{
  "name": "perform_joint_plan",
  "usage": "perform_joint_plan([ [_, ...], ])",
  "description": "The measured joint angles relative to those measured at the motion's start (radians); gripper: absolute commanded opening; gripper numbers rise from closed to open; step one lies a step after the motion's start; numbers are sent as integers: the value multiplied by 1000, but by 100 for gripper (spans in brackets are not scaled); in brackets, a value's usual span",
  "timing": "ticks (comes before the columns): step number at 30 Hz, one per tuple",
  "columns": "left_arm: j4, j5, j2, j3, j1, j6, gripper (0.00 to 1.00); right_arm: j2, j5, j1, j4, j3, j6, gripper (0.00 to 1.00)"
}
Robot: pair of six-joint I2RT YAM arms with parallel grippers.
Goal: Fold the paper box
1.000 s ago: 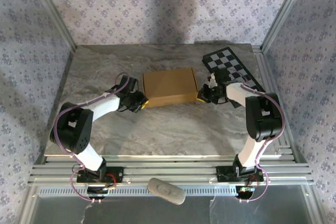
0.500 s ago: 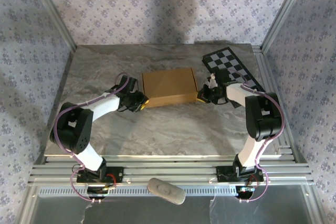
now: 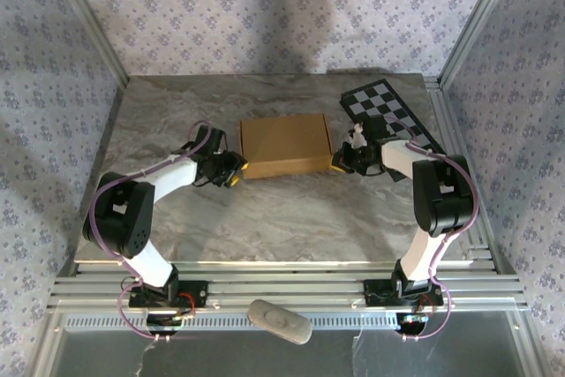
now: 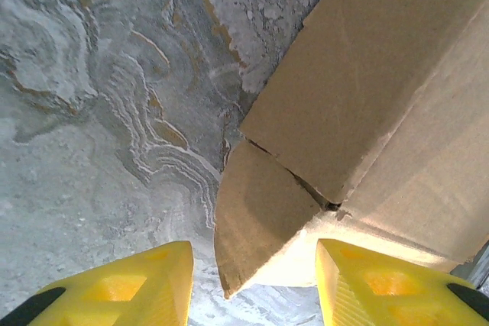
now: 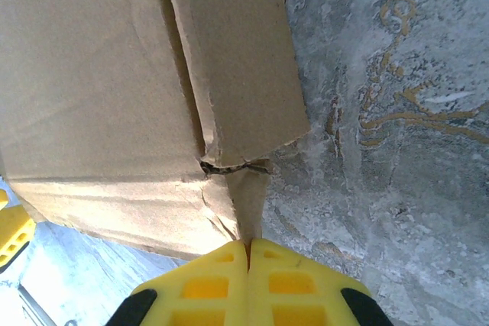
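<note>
Top external view | paper box (image 3: 285, 145) lay lid-down toward 12 o'clock on the table (image 3: 265, 218) | left gripper (image 3: 237, 171) at its 8 o'clock corner, jaws released astride a loose side flap (image 4: 256, 227) | right gripper (image 3: 338, 163) at 4 o'clock, apparently clenched on the opposite flap (image 5: 246, 211) | advice: tuck each flap squarely inward while the other arm steadies the box.

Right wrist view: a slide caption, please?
Right gripper shut on a corner flap of the paper box, marble table beneath.
</note>
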Motion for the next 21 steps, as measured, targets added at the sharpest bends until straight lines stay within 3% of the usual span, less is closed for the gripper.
perform_joint_plan([
  [15, 53, 10, 3, 53, 20, 22, 62, 18, -5, 5, -4, 17, 0, 5],
  [21, 53, 14, 33, 129, 42, 39, 63, 30, -5, 5, -14, 39, 0, 6],
])
